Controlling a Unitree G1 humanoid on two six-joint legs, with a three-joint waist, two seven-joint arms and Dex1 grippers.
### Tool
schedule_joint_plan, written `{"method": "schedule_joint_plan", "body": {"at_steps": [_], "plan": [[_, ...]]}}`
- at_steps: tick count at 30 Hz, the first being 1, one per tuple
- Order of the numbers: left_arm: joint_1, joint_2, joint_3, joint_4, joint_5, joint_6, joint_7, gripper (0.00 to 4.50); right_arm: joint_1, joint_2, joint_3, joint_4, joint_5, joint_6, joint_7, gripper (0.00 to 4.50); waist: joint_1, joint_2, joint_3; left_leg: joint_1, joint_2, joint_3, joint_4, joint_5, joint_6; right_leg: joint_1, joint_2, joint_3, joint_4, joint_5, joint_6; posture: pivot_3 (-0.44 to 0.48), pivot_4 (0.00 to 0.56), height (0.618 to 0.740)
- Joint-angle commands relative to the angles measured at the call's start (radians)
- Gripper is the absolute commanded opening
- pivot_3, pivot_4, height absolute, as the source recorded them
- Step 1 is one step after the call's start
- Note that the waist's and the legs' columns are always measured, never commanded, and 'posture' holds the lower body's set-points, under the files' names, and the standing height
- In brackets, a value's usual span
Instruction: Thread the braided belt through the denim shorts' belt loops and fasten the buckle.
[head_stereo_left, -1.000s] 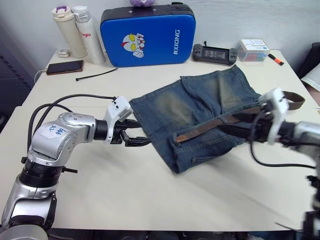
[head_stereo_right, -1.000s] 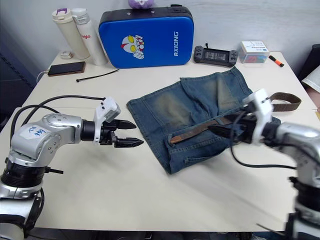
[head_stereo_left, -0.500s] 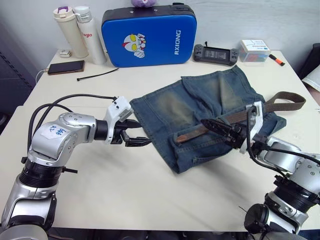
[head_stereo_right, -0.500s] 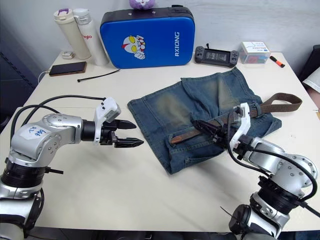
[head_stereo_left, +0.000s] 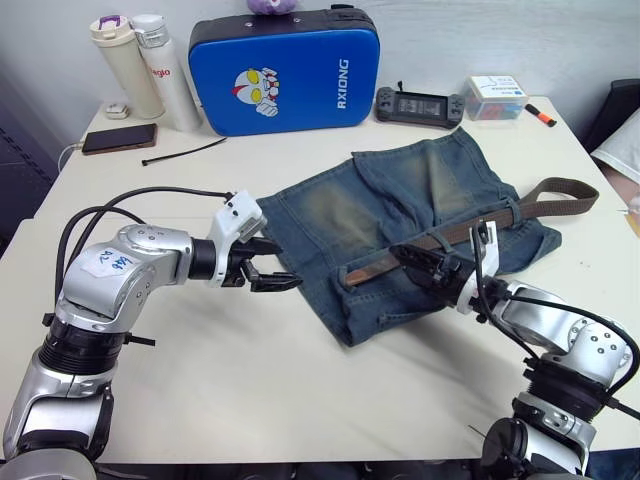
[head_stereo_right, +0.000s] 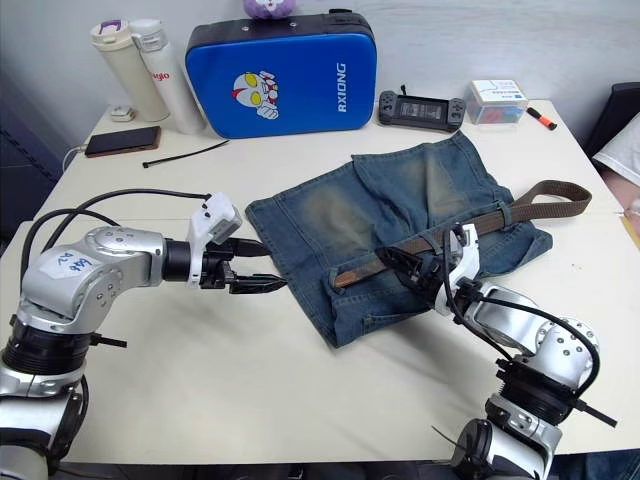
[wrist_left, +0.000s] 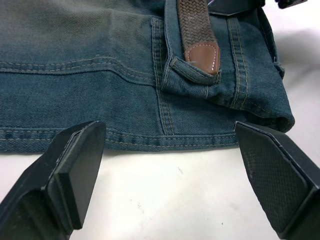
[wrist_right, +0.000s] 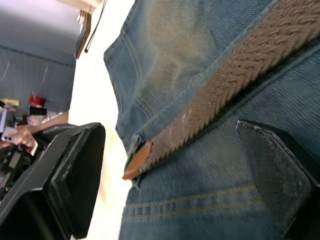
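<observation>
Pale counter (head_stereo_left: 300, 400) against a white wall; along the back edge stand two flasks (head_stereo_left: 140, 65), a blue case (head_stereo_left: 285, 70), a handheld game console (head_stereo_left: 420, 102) and a small box (head_stereo_left: 497, 97); a phone (head_stereo_left: 118, 138) and a thin black cable tie (head_stereo_left: 185, 151) lie nearer the front. The denim shorts (head_stereo_left: 400, 225) lie flat in the middle of the counter, waistband toward the robot. The braided belt (head_stereo_left: 450, 235) runs across the waistband area; its brown leather tip sits by a belt loop (wrist_left: 192, 75) near the shorts' corner, and the other end loops off the shorts' right edge onto the counter; buckle not discernible. Left gripper (head_stereo_left: 272, 272) hovers well above the counter at the shorts' left edge, jaws spread wide, holding nothing, approx. level w/ the waistband corner. Right gripper (head_stereo_right: 398, 262) is over the shorts, jaws wide either side of the belt, not closed on it; contact w/ the denim can't be told.
</observation>
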Motion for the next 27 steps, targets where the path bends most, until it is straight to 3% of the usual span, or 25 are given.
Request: {"method": "schedule_joint_plan", "body": {"at_steps": [1,8,15,18,19,21,25,27], "plan": [[-0.016,0.003,0.011,-0.021,0.003,0.0,0.006,4.5,0.001,-0.04,0.064,0.006,0.137,-0.093,-0.066,4.48,0.0,0.0,0.0,0.0,0.0,0.0,0.0,0.0,0.0,0.0,0.0,0.0,0.0,0.0,0.0,0.0,0.15,0.677],[-0.007,0.007,0.015,-0.027,0.002,0.005,0.015,4.5,0.02,-0.122,0.2,0.021,0.303,-0.246,-0.136,4.48,0.0,0.0,0.0,0.0,0.0,0.0,0.0,0.0,0.0,0.0,0.0,0.0,0.0,0.0,0.0,0.0,0.15,0.677],[-0.008,0.006,0.014,-0.03,0.001,0.011,0.025,4.5,0.03,-0.176,0.306,0.067,0.304,-0.333,-0.135,4.48,0.0,0.0,0.0,0.0,0.0,0.0,0.0,0.0,0.0,0.0,0.0,0.0,-0.001,0.0,0.0,0.0,0.15,0.677],[-0.008,0.006,0.014,-0.029,0.002,0.012,0.027,4.5,0.03,-0.169,0.33,0.086,0.291,-0.367,-0.126,3.56,0.001,0.0,0.0,0.0,0.0,0.0,0.0,0.0,0.0,0.0,0.0,0.0,-0.001,0.0,0.0,0.0,0.15,0.677],[-0.009,0.006,0.014,-0.028,0.002,0.012,0.028,4.5,0.03,-0.165,0.335,0.089,0.291,-0.379,-0.125,2.84,0.001,0.0,0.0,0.0,0.0,0.0,0.0,0.0,0.0,0.0,0.0,0.0,-0.001,0.0,0.0,0.0,0.15,0.677],[-0.009,0.007,0.013,-0.028,0.002,0.011,0.029,4.5,0.033,-0.162,0.347,0.087,0.289,-0.393,-0.122,2.3,0.001,0.0,0.0,0.0,0.0,0.0,0.0,0.0,0.0,0.0,0.0,0.0,-0.001,0.0,0.0,0.0,0.15,0.677],[-0.01,0.008,0.011,-0.027,0.003,0.012,0.029,4.5,0.042,-0.166,0.36,0.069,0.291,-0.419,-0.113,0.32,0.001,0.0,0.0,0.0,0.0,0.0,0.0,0.0,0.0,0.0,0.0,0.0,-0.001,0.0,0.0,0.0,0.15,0.677],[-0.011,0.009,0.01,-0.025,0.004,0.011,0.028,4.5,0.04,-0.174,0.356,0.054,0.266,-0.434,-0.083,0.06,0.002,0.0,0.0,0.0,0.0,0.0,0.0,0.0,0.0,0.0,0.0,0.0,-0.001,0.0,0.0,0.0,0.15,0.677]]}}
